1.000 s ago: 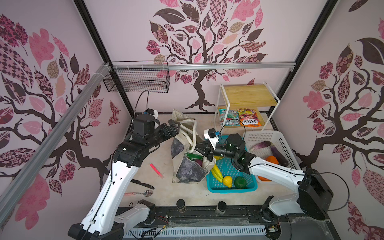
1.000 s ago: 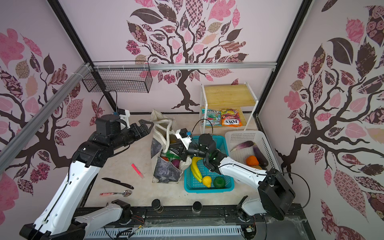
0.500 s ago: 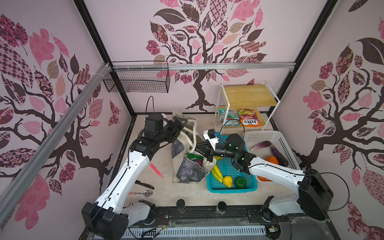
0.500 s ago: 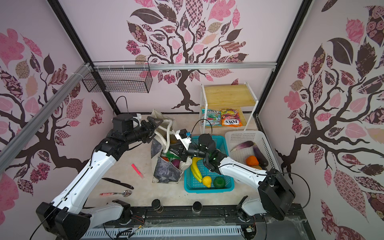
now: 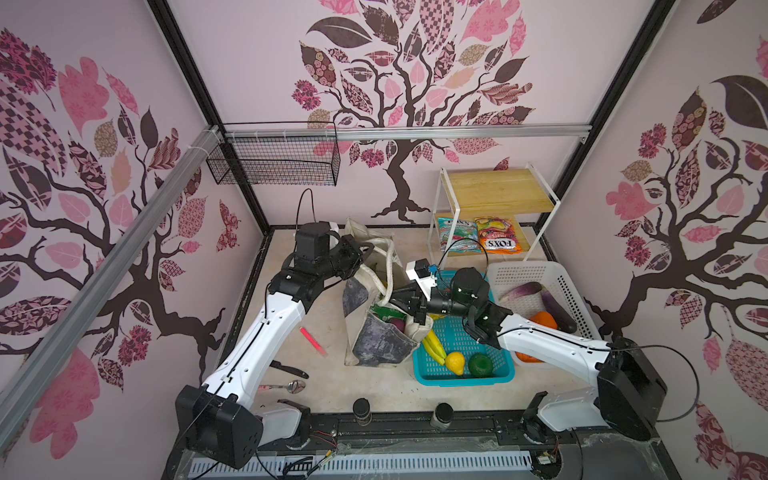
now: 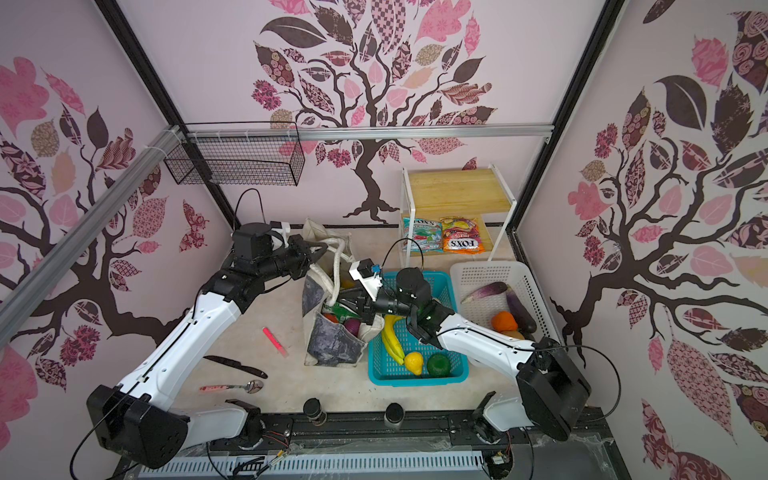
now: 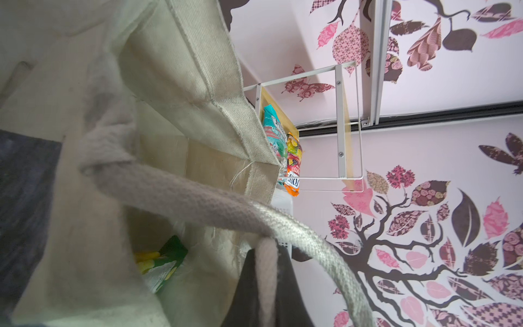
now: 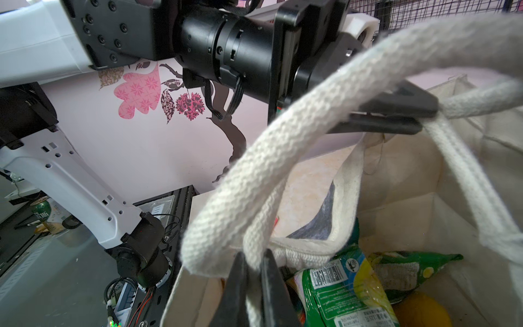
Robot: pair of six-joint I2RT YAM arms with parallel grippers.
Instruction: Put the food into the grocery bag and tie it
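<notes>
The cream grocery bag (image 5: 376, 332) (image 6: 332, 338) stands open beside the teal basket. My left gripper (image 5: 366, 251) (image 7: 266, 247) is shut on one cream strap handle (image 7: 226, 203) at the bag's far side. Over the bag's mouth, my right gripper (image 5: 406, 305) (image 8: 252, 262) is shut on the other strap (image 8: 283, 158). Inside the bag lie green-yellow snack packets (image 8: 339, 288), a purple onion (image 5: 398, 324) and a yellow fruit (image 8: 418, 311). Bananas (image 5: 434, 345) and a lemon (image 5: 455, 362) lie in the teal basket.
The teal basket (image 5: 461, 380) touches the bag's right side. A white perforated basket (image 5: 536, 270) holds eggplants and an orange. Snack packets (image 5: 496, 241) sit under the wooden shelf. A knife (image 5: 289, 369), spoon (image 5: 286, 386) and pink stick (image 5: 313, 341) lie left of the bag.
My left arm has swung right to the bag and its gripper has shut on a strap handle. The right gripper has stayed shut on its strap.
</notes>
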